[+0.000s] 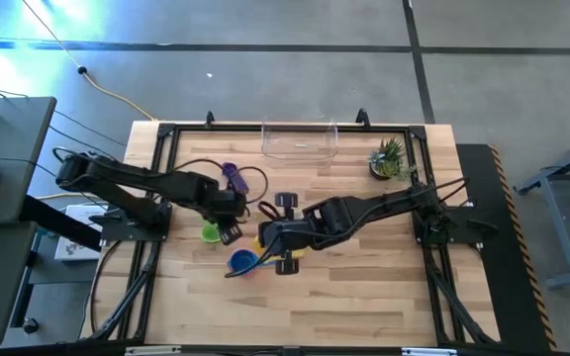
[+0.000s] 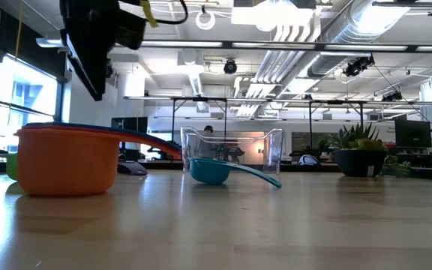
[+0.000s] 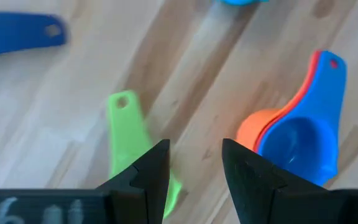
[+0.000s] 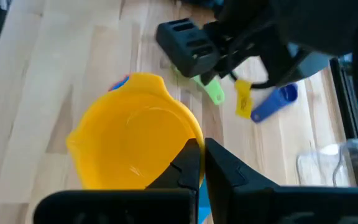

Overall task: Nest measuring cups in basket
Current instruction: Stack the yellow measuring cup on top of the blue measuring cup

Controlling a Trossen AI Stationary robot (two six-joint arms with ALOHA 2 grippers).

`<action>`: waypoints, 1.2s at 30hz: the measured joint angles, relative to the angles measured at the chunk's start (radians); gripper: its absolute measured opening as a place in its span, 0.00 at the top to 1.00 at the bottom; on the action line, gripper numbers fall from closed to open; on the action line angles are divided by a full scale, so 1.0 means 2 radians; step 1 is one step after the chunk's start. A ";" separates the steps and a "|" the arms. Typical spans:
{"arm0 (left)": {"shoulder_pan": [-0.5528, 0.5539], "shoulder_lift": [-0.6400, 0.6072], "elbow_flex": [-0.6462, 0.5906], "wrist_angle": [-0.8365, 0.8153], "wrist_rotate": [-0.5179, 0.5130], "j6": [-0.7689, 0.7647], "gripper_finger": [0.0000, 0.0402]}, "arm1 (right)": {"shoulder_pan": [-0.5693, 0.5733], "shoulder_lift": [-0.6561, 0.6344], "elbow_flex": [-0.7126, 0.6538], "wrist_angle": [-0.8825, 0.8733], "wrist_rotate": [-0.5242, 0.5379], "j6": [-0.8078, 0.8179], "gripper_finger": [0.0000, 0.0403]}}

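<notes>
My right gripper (image 4: 202, 163) is shut at the rim of the yellow measuring cup (image 4: 135, 140), over the table's middle (image 1: 270, 245). My left gripper (image 3: 194, 168) hangs open above the table (image 1: 228, 232), holding nothing. Below it the green cup (image 3: 126, 124) lies on the wood, partly behind one finger. A blue cup sits nested in an orange cup (image 3: 297, 137) on the table (image 2: 66, 157). The teal cup (image 2: 210, 171) and the purple cup (image 1: 232, 176) lie loose on the table. The clear basket (image 1: 300, 140) stands at the far edge. My right gripper holds the yellow cup at the edge of its bowl (image 4: 188, 146), pinched between the two shut fingers. The fingers themselves hide the exact spot. They come slanting down from the table's right. The cup is lifted off the table, its hollow tilted toward the wrist camera.
A small potted plant (image 1: 388, 158) stands at the far right, beside the basket. Cables (image 1: 255, 183) loop over the wood near the purple cup. Bare wood lies along the near edge (image 1: 344, 307).
</notes>
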 joint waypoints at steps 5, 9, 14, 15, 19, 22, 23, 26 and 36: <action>0.001 -0.042 0.000 -0.049 -0.018 -0.019 0.66 | -0.018 0.000 0.000 0.049 -0.029 -0.049 1.00; 0.001 -0.074 0.000 -0.077 -0.020 -0.037 0.66 | -0.036 0.006 0.000 0.095 -0.059 -0.092 1.00; 0.001 -0.106 0.000 -0.109 -0.035 -0.061 0.66 | -0.058 0.021 -0.001 0.139 -0.120 -0.130 1.00; 0.001 -0.112 0.000 -0.118 -0.039 -0.066 0.66 | -0.061 0.024 -0.001 0.149 -0.130 -0.136 1.00; 0.001 -0.131 0.000 -0.154 -0.053 -0.090 0.66 | -0.071 0.042 -0.001 0.160 -0.162 -0.157 1.00; 0.003 -0.145 0.000 -0.183 -0.066 -0.115 0.66 | -0.075 0.057 -0.001 0.165 -0.191 -0.166 1.00; 0.003 -0.149 0.000 -0.190 -0.068 -0.122 0.66 | -0.076 0.061 -0.001 0.167 -0.198 -0.170 1.00; 0.003 -0.156 0.000 -0.199 -0.078 -0.137 0.66 | -0.079 0.074 -0.001 0.172 -0.212 -0.182 1.00; 0.003 -0.160 0.000 -0.198 -0.080 -0.143 0.66 | -0.088 0.123 -0.001 0.193 -0.244 -0.202 1.00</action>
